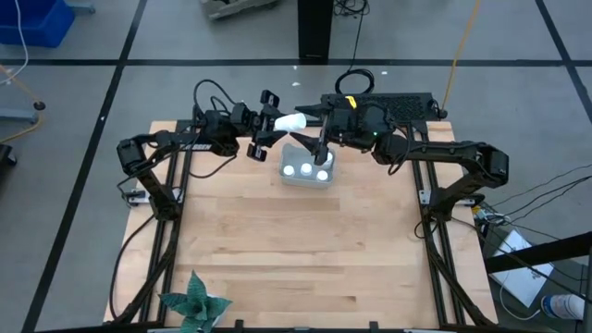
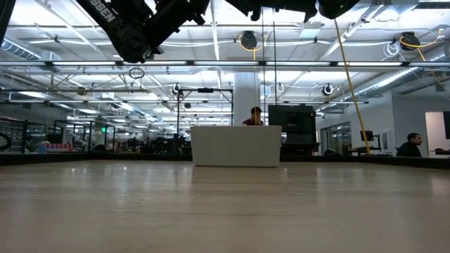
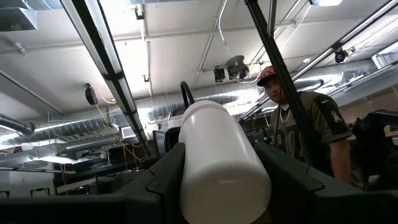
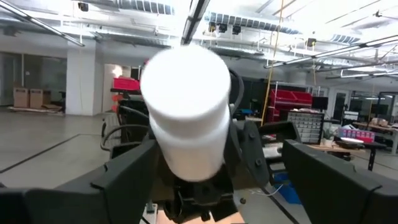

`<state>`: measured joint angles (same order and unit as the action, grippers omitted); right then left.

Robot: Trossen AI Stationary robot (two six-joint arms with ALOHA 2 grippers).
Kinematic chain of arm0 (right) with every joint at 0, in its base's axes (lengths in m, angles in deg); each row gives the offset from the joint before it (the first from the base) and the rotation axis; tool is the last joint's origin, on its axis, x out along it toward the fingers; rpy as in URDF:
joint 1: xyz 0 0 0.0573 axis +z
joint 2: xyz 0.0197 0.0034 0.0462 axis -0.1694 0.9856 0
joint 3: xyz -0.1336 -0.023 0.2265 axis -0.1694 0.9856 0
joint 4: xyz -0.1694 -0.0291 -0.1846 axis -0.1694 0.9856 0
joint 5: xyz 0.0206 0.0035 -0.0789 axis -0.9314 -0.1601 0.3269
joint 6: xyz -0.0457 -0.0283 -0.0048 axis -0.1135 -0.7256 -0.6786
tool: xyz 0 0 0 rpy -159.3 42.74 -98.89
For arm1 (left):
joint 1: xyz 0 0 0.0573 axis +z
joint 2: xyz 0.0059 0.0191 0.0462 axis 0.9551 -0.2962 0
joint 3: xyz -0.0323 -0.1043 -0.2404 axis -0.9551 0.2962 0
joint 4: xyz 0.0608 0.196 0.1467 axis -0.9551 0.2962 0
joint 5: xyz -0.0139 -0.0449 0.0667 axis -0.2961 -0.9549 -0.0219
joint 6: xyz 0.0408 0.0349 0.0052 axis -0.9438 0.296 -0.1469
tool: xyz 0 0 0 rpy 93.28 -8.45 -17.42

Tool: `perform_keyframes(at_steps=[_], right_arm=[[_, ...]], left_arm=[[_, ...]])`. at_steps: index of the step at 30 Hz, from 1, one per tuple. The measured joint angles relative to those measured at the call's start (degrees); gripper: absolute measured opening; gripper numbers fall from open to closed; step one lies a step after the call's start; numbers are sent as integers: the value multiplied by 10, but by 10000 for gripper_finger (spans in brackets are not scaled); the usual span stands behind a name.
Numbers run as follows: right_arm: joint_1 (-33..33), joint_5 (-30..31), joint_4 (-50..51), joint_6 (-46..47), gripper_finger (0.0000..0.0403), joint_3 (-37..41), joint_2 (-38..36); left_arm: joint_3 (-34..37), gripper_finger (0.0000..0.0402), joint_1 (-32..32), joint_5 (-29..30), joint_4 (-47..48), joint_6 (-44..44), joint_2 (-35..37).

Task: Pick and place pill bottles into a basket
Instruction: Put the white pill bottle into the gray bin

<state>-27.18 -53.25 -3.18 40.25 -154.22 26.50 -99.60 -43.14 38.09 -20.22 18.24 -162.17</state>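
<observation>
Already, four pill bottles (image 1: 310, 170) stood in the basket (image 1: 308, 169) at the table's far middle. A fifth bottle (image 1: 291, 122) hung above its far-left corner, clamped in the left gripper (image 1: 271, 123). Opposite, the right gripper (image 1: 318, 139) was raised, fingers apart around the bottle's cap.
</observation>
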Motion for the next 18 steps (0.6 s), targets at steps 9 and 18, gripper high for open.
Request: perform_keyframes(at_steps=[9, 18], right_arm=[[12, 1, 71, 0, 333, -41, 0], [10, -20, 76, 3, 264, -41, 4]], left_arm=[[0, 173, 0, -1, 0, 0, 0], [-8, 173, -1, -5, 1, 5, 0]])
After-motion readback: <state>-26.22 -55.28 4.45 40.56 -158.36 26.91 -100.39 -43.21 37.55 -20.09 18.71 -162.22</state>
